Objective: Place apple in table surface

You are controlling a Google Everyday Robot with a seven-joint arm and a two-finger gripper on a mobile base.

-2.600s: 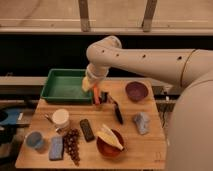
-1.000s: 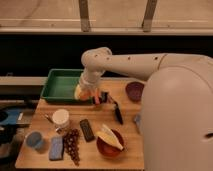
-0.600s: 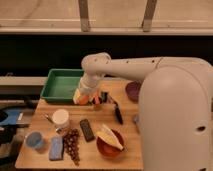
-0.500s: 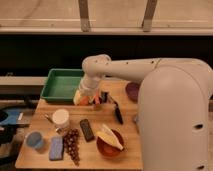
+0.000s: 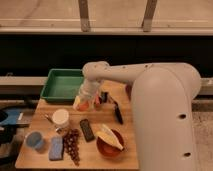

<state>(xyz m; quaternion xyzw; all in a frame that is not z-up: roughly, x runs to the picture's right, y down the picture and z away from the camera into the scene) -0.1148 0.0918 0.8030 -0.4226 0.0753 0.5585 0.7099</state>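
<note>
My gripper (image 5: 84, 103) hangs from the white arm (image 5: 150, 100) over the back left part of the wooden table surface (image 5: 125, 155), just in front of the green tray. It is shut on the apple (image 5: 80, 104), a small orange-yellow fruit at its tip. The apple is low, at or just above the tabletop; I cannot tell whether it touches. An orange carrot (image 5: 97, 101) lies right beside the gripper, partly hidden by it.
The green tray (image 5: 60, 85) is at the back left. A white cup (image 5: 60, 118), grapes (image 5: 73, 145), a blue sponge (image 5: 55, 149) and a blue cup (image 5: 35, 140) stand at the front left. A dark remote (image 5: 87, 129), a red bowl (image 5: 109, 142) and a black utensil (image 5: 117, 111) are nearby.
The arm has swung left and lowered, bringing the gripper and the apple down towards the tabletop in front of the tray. In the last half second it barely moved.
</note>
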